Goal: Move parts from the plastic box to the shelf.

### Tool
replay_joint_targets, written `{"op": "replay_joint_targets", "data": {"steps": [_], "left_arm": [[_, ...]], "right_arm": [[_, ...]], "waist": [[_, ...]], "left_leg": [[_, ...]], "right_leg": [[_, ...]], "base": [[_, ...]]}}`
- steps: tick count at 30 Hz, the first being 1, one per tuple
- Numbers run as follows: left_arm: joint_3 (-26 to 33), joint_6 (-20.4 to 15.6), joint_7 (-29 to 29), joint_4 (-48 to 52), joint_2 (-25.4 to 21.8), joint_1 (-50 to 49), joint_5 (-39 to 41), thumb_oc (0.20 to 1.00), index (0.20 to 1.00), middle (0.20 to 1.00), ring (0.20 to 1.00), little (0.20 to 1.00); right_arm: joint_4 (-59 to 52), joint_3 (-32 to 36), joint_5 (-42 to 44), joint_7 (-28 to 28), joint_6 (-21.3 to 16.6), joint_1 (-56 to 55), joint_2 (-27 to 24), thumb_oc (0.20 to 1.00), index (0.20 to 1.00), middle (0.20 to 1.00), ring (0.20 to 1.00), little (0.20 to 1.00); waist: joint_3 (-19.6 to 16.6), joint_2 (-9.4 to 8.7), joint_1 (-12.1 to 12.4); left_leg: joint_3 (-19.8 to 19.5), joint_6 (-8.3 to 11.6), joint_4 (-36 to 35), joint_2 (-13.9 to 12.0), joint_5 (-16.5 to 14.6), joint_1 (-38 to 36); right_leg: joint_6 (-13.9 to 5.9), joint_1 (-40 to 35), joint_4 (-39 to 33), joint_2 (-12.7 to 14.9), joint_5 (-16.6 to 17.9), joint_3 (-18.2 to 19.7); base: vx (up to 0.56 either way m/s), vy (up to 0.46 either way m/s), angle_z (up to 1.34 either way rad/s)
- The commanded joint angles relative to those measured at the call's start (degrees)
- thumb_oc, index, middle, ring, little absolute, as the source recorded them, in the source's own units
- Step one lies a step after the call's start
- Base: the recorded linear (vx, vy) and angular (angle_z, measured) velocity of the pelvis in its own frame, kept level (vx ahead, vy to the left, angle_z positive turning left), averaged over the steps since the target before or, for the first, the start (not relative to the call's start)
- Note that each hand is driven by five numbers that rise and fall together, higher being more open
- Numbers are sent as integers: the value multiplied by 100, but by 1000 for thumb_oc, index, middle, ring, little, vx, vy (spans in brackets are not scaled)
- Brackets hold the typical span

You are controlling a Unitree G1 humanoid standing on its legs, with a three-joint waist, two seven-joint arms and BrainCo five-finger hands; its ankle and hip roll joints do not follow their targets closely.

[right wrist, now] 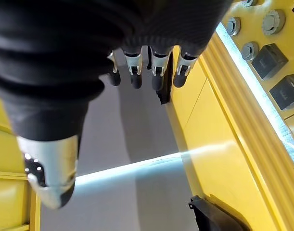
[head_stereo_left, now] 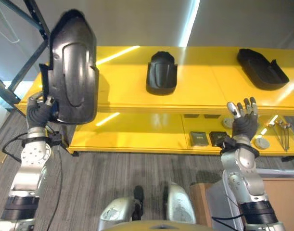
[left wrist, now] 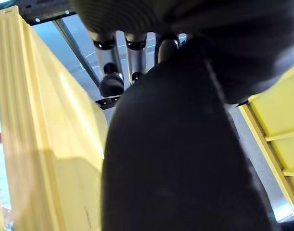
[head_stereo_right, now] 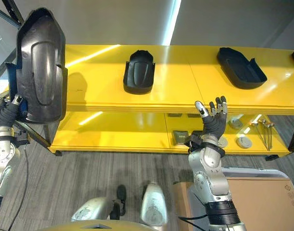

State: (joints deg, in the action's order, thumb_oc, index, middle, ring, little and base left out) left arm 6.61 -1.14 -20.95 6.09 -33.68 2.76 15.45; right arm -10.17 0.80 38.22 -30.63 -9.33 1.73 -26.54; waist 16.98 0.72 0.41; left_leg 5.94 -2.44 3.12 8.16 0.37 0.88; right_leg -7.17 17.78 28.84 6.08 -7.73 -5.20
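Note:
A large black moulded part (head_stereo_left: pixel 72 67) is held upright over the left end of the yellow shelf (head_stereo_left: pixel 209 82). My left hand (head_stereo_left: pixel 38 113) is shut on its lower left edge, and in the left wrist view the part (left wrist: pixel 185 159) hides most of the fingers (left wrist: pixel 110 72). A smaller black part (head_stereo_left: pixel 161 72) lies on the middle of the top shelf board. A long black part (head_stereo_left: pixel 261 68) lies at its right end. My right hand (head_stereo_left: pixel 244 120) is raised before the shelf's front edge, open, with straight fingers (right wrist: pixel 156 67) and nothing in it.
The lower shelf board carries four small black boxes (head_stereo_left: pixel 199 138), round metal pieces (head_stereo_left: pixel 262 143) and thin metal tools (head_stereo_left: pixel 281 130). A cardboard box (head_stereo_right: pixel 262 197) stands at the lower right by my right arm. A dark metal rack frame (head_stereo_left: pixel 21 67) stands left of the shelf.

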Motion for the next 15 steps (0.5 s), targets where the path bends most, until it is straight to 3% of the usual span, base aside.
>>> {"op": "replay_joint_targets", "data": {"steps": [1,10,15], "left_arm": [[58,-458,-307,401,-44,253,-191,200,200,200,200,200],[-108,-338,-342,491,192,276,-196,200,200,200,200,200],[-136,-283,-371,550,284,174,-190,200,200,200,200,200]], "right_arm": [[-161,436,148,328,-112,351,-122,1000,1000,1000,1000,1000],[-14,481,106,259,-19,455,-267,1000,1000,1000,1000,1000],[22,489,111,339,17,457,-353,1000,1000,1000,1000,1000]], "waist": [[-136,-116,-262],[-559,-224,-264],[-664,-288,-247]], "left_leg": [[-529,-1,474,-186,-680,-533],[-185,243,240,-584,-619,-698],[7,388,681,-812,-713,-512]], "right_leg": [[-351,-628,-2046,-243,1676,213],[-117,-1484,-2701,-352,1330,-117],[53,-1789,-2906,-380,1132,-157]], "base": [[332,-145,61],[242,-125,17],[187,-136,5]]}}
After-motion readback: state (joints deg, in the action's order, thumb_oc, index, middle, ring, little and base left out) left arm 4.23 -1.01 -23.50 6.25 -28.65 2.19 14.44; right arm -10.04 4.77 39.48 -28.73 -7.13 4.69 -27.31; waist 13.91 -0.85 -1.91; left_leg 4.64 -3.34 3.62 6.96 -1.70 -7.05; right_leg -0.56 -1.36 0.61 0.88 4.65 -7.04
